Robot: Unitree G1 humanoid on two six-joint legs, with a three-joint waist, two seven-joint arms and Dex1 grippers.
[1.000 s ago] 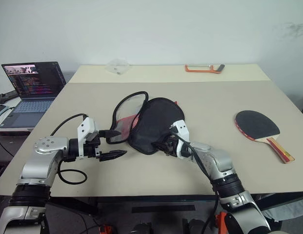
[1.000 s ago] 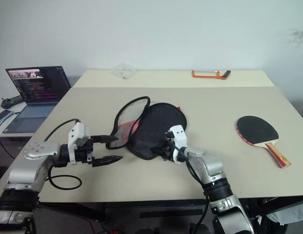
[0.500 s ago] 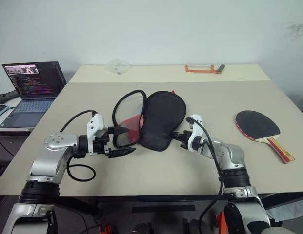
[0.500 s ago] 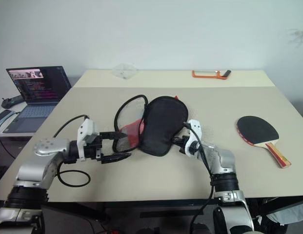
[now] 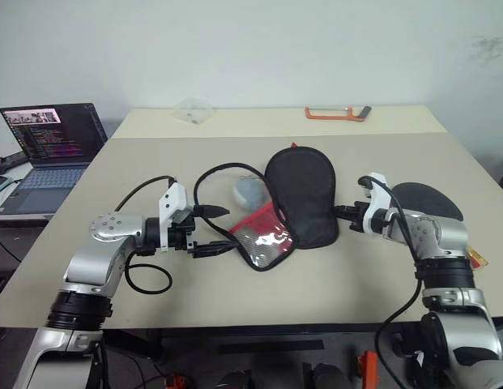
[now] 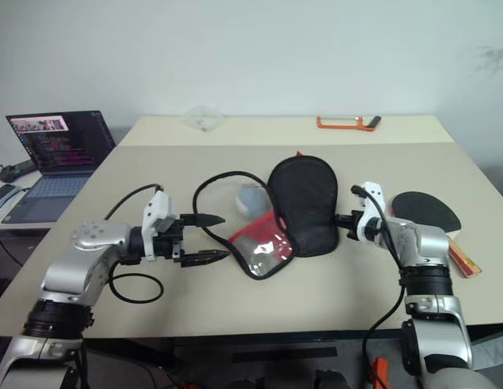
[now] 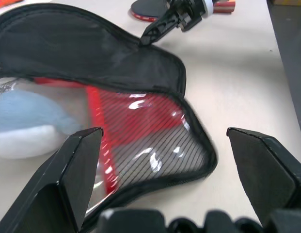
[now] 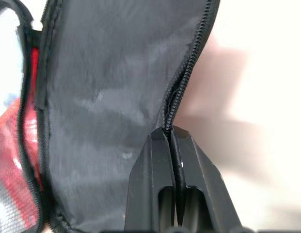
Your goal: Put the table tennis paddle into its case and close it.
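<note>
Laptop open on the side desk at far left, screen lit. Left gripper hovers low over the table, fingers spread wide, nothing between them, tips pointing at the case and close to its near edge without touching. Case lies open at table centre: clear striped pocket over red lining facing up at the front, black fabric flap folded out to the right of it, black edging looping round the clear half on the left. A pale blue-white soft object sits at the back of the open case; can't tell what it is. Right gripper is pinched together on the zipper rim of the black flap, at the flap's right edge. Table tennis paddle flat on the table just behind the right gripper, black face up, handle partly hidden by the arm, not in the case. Orange-handled tool and a clear plastic piece at the far edge.
</note>
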